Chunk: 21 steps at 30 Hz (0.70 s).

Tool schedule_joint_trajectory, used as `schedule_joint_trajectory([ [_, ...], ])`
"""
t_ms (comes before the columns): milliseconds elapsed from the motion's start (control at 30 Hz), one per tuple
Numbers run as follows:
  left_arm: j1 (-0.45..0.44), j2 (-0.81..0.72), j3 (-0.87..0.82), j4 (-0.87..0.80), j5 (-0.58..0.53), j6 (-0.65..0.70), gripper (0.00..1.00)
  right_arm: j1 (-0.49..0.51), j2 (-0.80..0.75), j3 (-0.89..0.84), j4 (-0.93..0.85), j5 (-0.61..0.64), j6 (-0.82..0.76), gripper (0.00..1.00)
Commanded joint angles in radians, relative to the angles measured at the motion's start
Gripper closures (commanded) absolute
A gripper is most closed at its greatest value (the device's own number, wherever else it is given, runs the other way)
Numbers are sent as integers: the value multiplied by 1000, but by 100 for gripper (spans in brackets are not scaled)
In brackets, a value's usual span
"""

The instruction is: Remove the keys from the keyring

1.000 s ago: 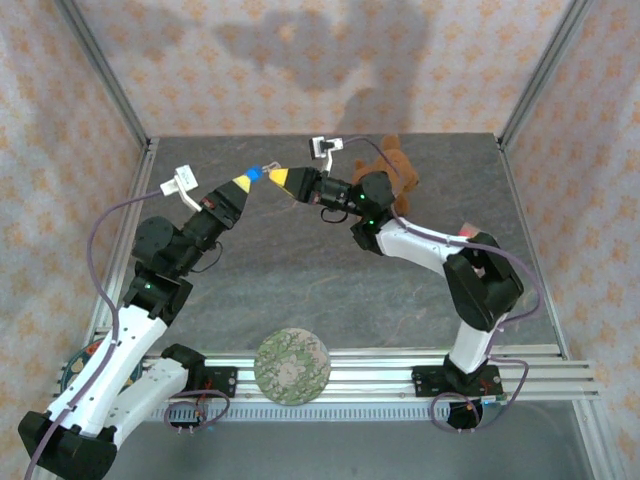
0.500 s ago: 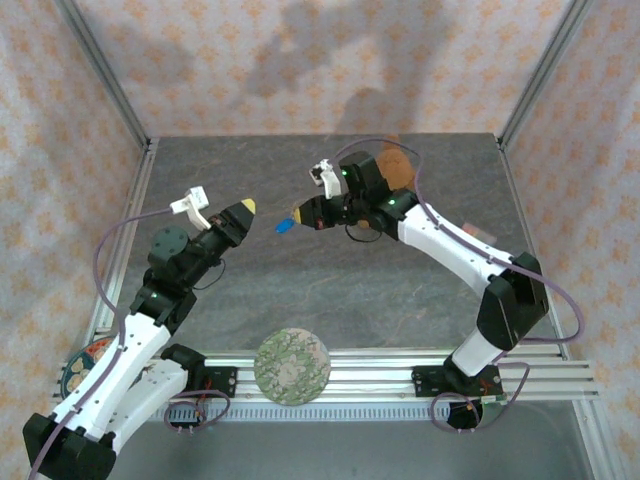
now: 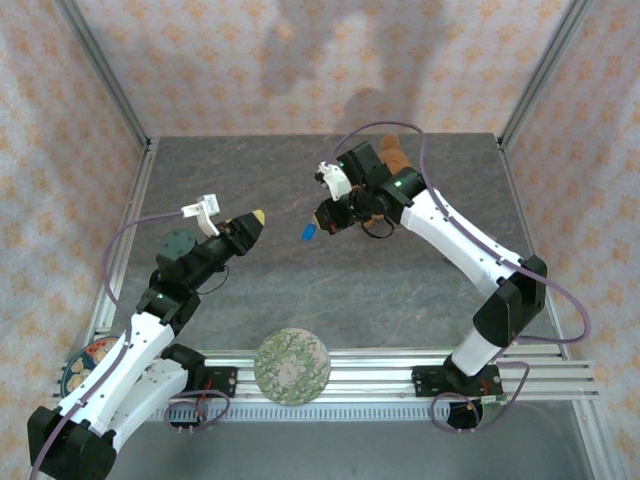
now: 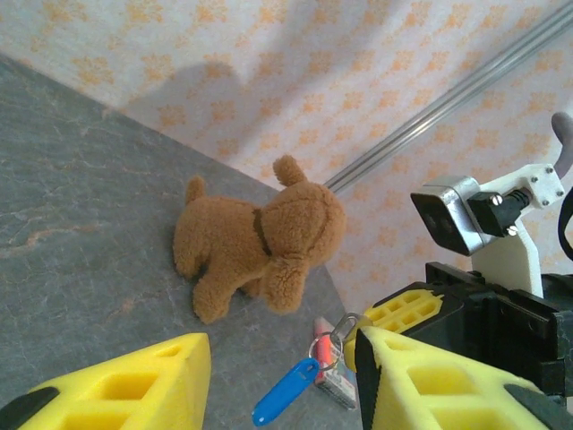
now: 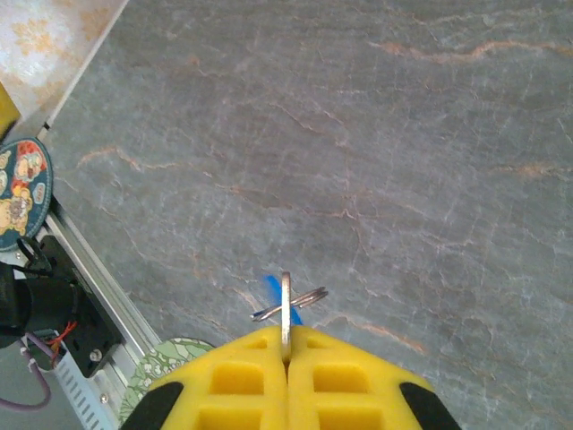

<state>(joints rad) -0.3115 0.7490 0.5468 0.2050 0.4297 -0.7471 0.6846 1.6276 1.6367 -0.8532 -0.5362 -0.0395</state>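
Over table [image 3: 420,290], right pincer [image 5: 286,337] clamps keyring [image 5: 286,305], blue key [image 4: 285,392] hanging down; left pincer [image 4: 279,349] apart.

My right tool [image 5: 286,345] and left tool [image 3: 257,216] have bright yellow fingers. The keyring [image 5: 286,303] is silver, with a blue key tag [image 4: 285,392] hanging from it. The plush dog [image 4: 255,242] is caramel brown with a darker collar, the table [image 5: 403,134] is grey stone veined in rust, the walls [image 3: 300,70] are cream with an orange floral print, and the round disc [image 3: 292,366] is leafy green.
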Motion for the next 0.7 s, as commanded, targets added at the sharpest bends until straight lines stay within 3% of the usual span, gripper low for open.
schedule_joint_trajectory([
  [0, -4, 14, 5, 56, 54, 64, 54, -10, -30, 48, -57, 52, -21, 100],
  [133, -45, 37, 18, 87, 47, 132, 49, -25, -27, 73, -67, -26, -14, 100],
  [233, -114, 39, 7, 134, -10, 256, 44, -26, -33, 87, -69, -70, -14, 100],
  [400, -194, 72, -64, 357, -29, 435, 40, -26, -50, 101, -63, -162, -14, 100],
  [533, -222, 114, -109, 496, 24, 618, 38, -29, -61, 110, -60, -220, -3, 100],
  [667, -245, 124, -92, 432, 0, 770, 36, -39, -77, 116, -52, -268, 25, 100],
])
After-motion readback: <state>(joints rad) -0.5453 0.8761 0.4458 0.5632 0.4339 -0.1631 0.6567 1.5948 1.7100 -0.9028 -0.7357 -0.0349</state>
